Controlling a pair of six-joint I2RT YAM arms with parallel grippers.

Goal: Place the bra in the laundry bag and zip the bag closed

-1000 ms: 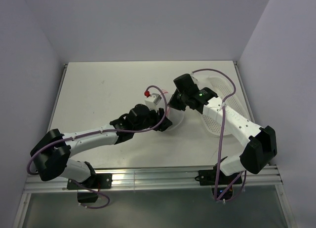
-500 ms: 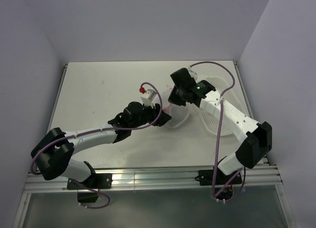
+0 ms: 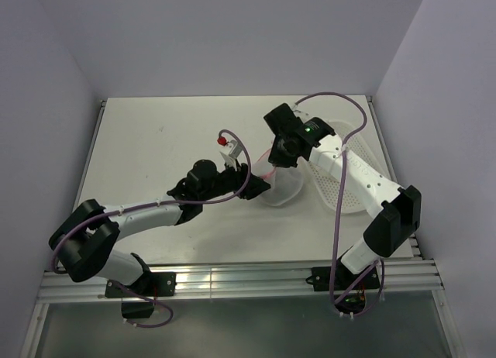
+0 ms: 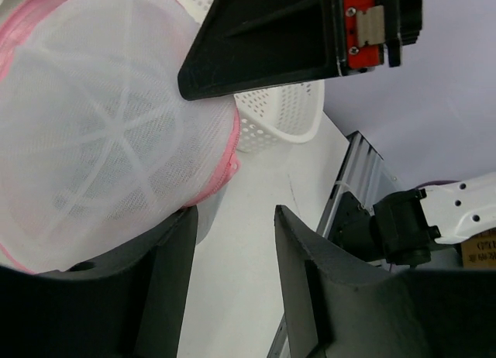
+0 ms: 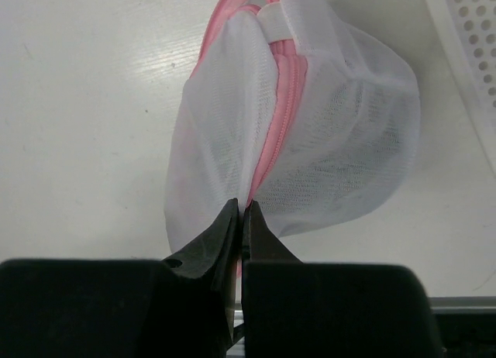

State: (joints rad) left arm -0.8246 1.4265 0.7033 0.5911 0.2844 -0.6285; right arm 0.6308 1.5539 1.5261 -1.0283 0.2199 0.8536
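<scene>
Right now we are pinching the pink zipper trim of the laundry bag with our right gripper, fingers closed tight on it. Our left gripper is standing parted, one finger touching the mesh. The bag is held up over the table, just beside the white basket. A grey shadow is showing inside; we cannot tell whether it is the bra.
</scene>
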